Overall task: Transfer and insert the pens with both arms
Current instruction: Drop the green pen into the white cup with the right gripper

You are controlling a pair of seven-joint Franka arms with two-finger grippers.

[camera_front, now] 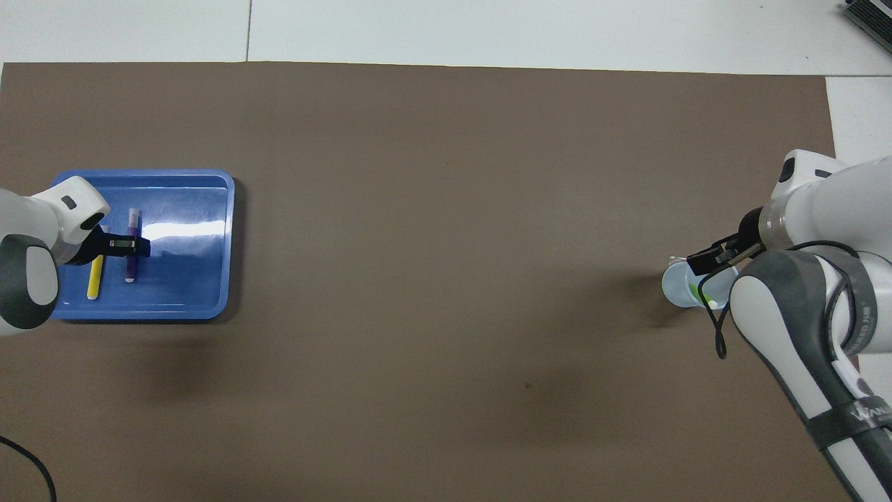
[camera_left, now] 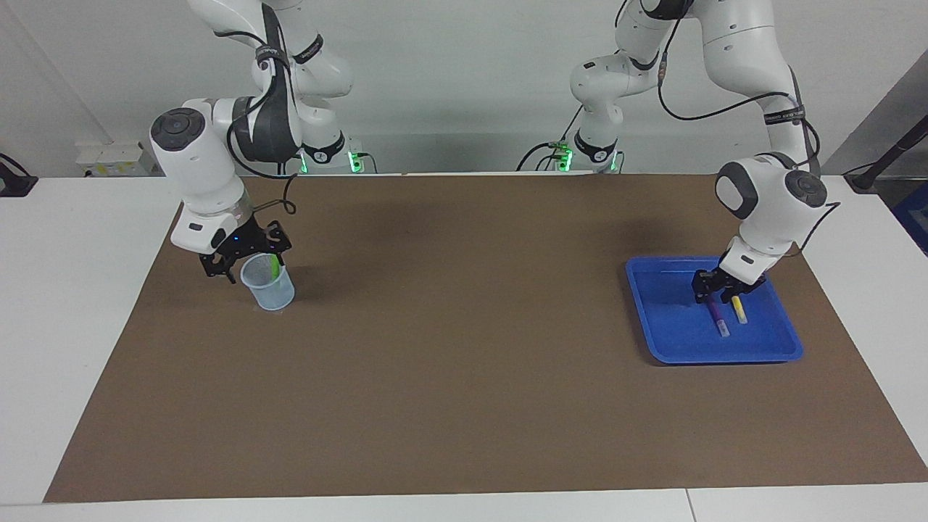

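Observation:
A green pen [camera_left: 275,267] [camera_front: 704,296] leans inside a clear plastic cup [camera_left: 272,293] [camera_front: 674,289] at the right arm's end of the mat. My right gripper [camera_left: 250,264] [camera_front: 711,256] hangs just over the cup's rim, open and holding nothing. At the left arm's end, a purple pen [camera_left: 718,319] [camera_front: 130,268] and a yellow pen [camera_left: 739,312] [camera_front: 94,279] lie side by side in a blue tray [camera_left: 667,341] [camera_front: 188,279]. My left gripper [camera_left: 714,296] [camera_front: 136,245] is down in the tray, open over the purple pen, whose middle it hides from above.
A brown mat [camera_left: 464,377] covers most of the white table. The cup and the tray stand at its two ends, with bare mat between them. A black cable [camera_front: 28,460] shows at the overhead view's bottom corner.

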